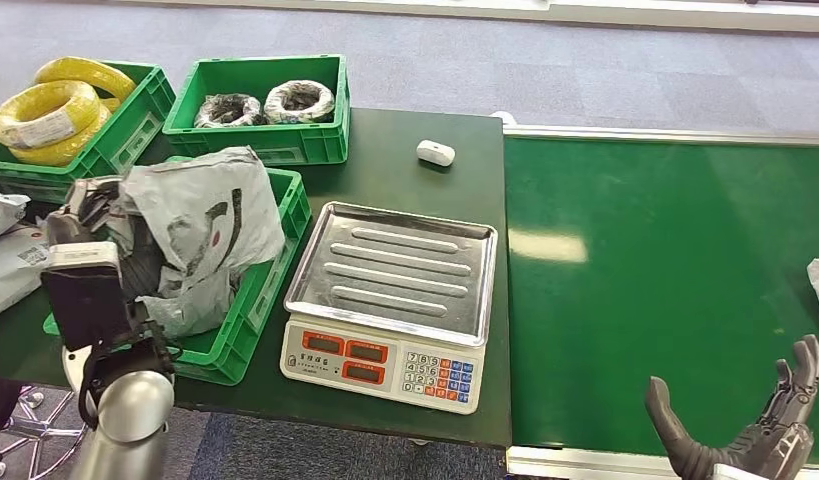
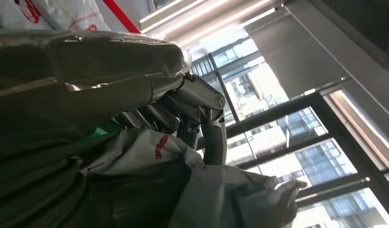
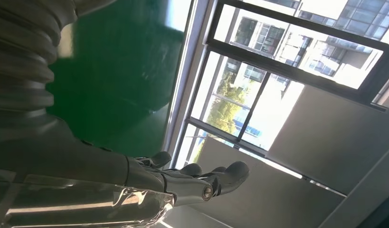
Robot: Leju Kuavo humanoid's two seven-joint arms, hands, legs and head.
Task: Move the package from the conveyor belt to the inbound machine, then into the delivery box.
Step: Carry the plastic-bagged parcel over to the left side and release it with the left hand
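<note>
package, a crumpled grey plastic mailer bag with dark and red markings (image 1: 200, 225), lies over the near green plastic crate (image 1: 247, 320) at the left of the dark green table (image 1: 405, 185), partly spilling above the crate's rim. the left hand (image 1: 85, 205) is at the bag's left side, fingers (image 2: 202, 102) wrapped in the grey film, grasping it; the left wrist view shows the same bag (image 2: 149, 190) bunched around those fingers. the right hand (image 1: 760, 425) hovers low over the near edge of the green conveyor belt (image 1: 665, 290), fingers spread and holding nothing; the right wrist view shows it (image 3: 192, 180) extended and free. a silver-topped weighing scale with red displays and a keypad (image 1: 390, 300) stands just beside the crate, between it and the belt. behind are two more green crates, one with yellow cable coils (image 1: 50, 115), one with black-and-white coils (image 1: 265, 103). a small white oval device (image 1: 435, 152) rests on the table.
</note>
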